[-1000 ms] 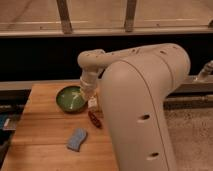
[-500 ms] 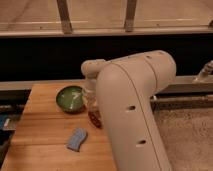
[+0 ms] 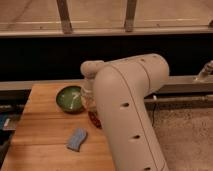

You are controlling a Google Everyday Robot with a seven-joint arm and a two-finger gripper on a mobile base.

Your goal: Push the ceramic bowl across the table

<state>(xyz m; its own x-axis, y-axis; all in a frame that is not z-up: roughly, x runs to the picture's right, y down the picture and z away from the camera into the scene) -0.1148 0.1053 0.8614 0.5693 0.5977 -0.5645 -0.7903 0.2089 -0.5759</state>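
The green ceramic bowl (image 3: 69, 98) sits upright on the far part of the light-brown wooden table (image 3: 42, 132). My gripper (image 3: 88, 103) hangs down from the white wrist just right of the bowl, at or against its right rim. I cannot tell whether it touches. The big white arm covers the table's right side.
A flat light-blue sponge (image 3: 76, 139) lies on the table in front of the bowl. A small dark-red object (image 3: 94, 119) lies just below the gripper, partly hidden by the arm. A dark wall and metal rail run behind the table. The floor lies to the right.
The arm's bulky upper part has swung left and now covers more of the table. The gripper stays beside the bowl's right rim. The bowl has not visibly moved.
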